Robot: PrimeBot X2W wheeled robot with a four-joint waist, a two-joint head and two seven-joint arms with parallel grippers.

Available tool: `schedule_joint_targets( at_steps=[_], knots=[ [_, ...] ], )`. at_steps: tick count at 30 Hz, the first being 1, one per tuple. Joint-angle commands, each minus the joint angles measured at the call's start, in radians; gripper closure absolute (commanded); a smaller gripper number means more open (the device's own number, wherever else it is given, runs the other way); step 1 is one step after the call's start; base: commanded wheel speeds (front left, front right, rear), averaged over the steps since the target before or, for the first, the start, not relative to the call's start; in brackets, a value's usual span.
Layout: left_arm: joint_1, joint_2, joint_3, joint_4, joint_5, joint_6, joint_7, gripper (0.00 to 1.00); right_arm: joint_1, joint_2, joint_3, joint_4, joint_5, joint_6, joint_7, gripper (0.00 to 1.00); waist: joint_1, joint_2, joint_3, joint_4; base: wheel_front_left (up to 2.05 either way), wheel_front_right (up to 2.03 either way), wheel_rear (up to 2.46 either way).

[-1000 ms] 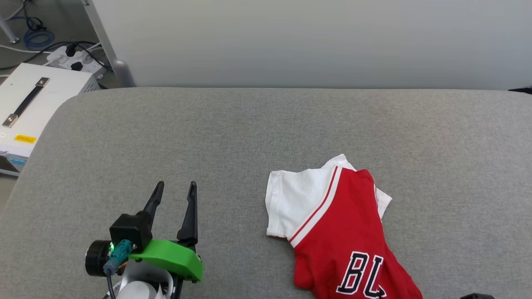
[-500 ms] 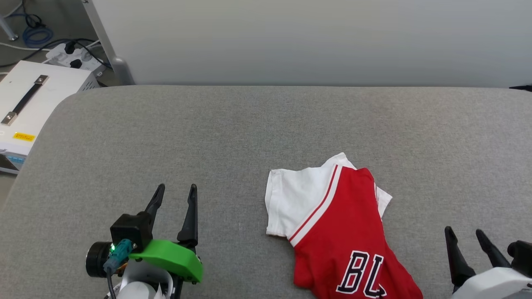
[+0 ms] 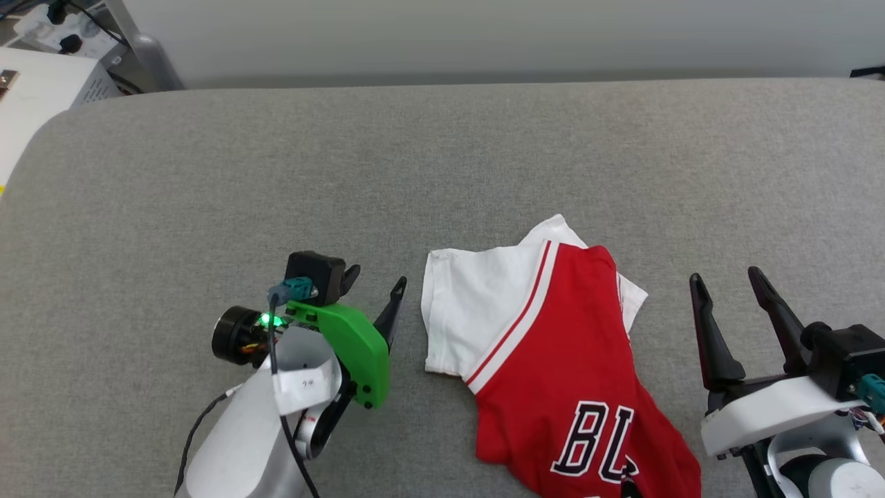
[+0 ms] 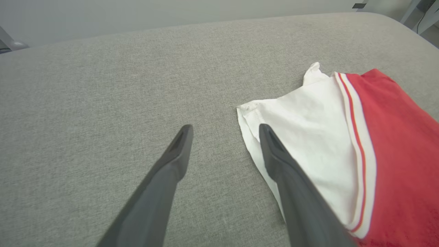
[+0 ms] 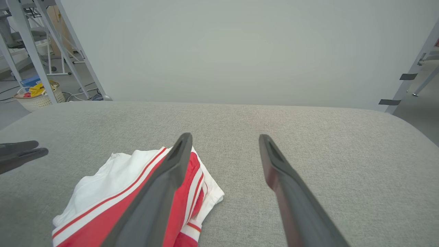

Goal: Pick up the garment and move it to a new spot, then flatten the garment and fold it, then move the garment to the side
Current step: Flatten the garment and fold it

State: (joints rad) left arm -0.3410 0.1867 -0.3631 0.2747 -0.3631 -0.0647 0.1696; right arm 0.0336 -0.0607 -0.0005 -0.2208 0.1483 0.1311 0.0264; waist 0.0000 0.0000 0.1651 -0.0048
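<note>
The garment (image 3: pixel 553 360) is a red jersey with white sleeves and black lettering, lying crumpled on the grey padded table (image 3: pixel 276 173) right of centre. My left gripper (image 3: pixel 377 275) stands open just left of the white sleeve, angled toward it. In the left wrist view its gripper (image 4: pixel 225 127) is open and empty, its right finger over the edge of the garment's (image 4: pixel 343 137) sleeve. My right gripper (image 3: pixel 724 275) is open, to the right of the garment. In the right wrist view that gripper (image 5: pixel 225 136) holds nothing, and the garment (image 5: pixel 113 185) lies to its lower left.
A white box (image 3: pixel 28 90) and a metal frame leg (image 3: pixel 148 55) stand beyond the table's far left corner. A pale wall runs behind the table. A basket (image 5: pixel 37 97) sits on the floor at the far left in the right wrist view.
The head camera has tilted down. My left gripper has moved right and forward to the garment's sleeve. My right gripper has come up into view beside the garment.
</note>
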Motion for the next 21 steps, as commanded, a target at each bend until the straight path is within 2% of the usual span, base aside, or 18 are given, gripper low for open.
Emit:
schedule_joint_targets(
  at_steps=[1,7,8,16,17,18,21],
  knots=[
    [-0.045,0.001,-0.016,0.021,-0.01,-0.014,0.046,0.0,-0.021,-0.005,0.008,-0.002,0.005,0.0,0.0,0.0,0.0,0.0,0.055,-0.04,0.0,0.0,0.0],
    [-0.149,0.025,-0.09,0.086,-0.035,-0.051,0.217,0.0,-0.043,-0.004,0.02,0.02,0.032,0.0,-0.006,0.0,0.0,0.0,0.104,-0.086,0.0,0.0,0.0],
    [-0.182,0.038,-0.13,0.103,-0.048,-0.059,0.272,0.0,-0.05,-0.002,0.023,0.033,0.043,0.0,-0.012,0.0,0.0,0.0,0.118,-0.105,0.0,0.0,0.0],
    [-0.216,0.071,-0.255,0.196,-0.08,-0.065,0.491,0.02,-0.062,0.005,0.032,0.063,0.072,0.0,-0.028,0.0,0.0,0.0,0.135,-0.137,0.0,0.0,0.0],
    [-0.218,0.073,-0.266,0.199,-0.082,-0.065,0.505,0.35,-0.062,0.005,0.032,0.065,0.075,0.0,-0.029,0.0,0.0,0.0,0.136,-0.139,0.0,0.0,0.0],
    [-0.219,0.077,-0.28,0.2,-0.085,-0.065,0.515,0.99,-0.062,0.006,0.031,0.067,0.077,0.0,-0.031,0.0,0.0,0.0,0.136,-0.139,0.0,0.0,0.0],
    [-0.231,0.095,-0.305,0.187,-0.065,-0.066,0.488,1.0,-0.057,0.007,0.027,0.074,0.084,0.0,-0.033,0.0,0.0,0.0,0.128,-0.136,0.0,0.0,0.0]
  ],
)
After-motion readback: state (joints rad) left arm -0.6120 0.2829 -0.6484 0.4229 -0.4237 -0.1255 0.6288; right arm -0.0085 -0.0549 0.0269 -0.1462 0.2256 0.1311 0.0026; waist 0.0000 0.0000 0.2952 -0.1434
